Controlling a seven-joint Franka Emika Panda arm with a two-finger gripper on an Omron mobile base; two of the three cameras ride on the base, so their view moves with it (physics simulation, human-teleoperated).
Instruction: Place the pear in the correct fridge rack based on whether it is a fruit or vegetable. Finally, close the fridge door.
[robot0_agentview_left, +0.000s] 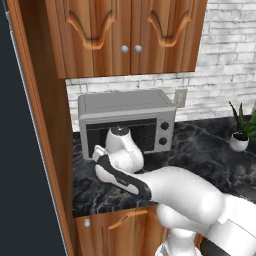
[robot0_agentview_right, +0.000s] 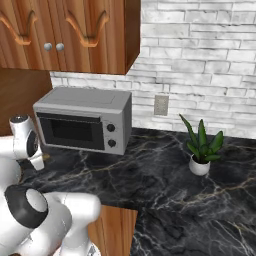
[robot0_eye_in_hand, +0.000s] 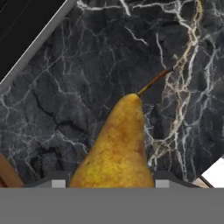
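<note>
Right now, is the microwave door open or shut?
Shut. The microwave door sits flush with its grey front in both base views, dark window facing out, knobs beside it, on the marble counter.

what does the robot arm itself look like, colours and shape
The arm is made of glossy white rounded shells, bulbous at the joints, with dark charcoal bands where segments meet, plus a grey cap on the wrist segment. No cables are visible, but there is small lettering on a dark band. The end effector shows as two small dark fingertips with pale square pads.
</note>
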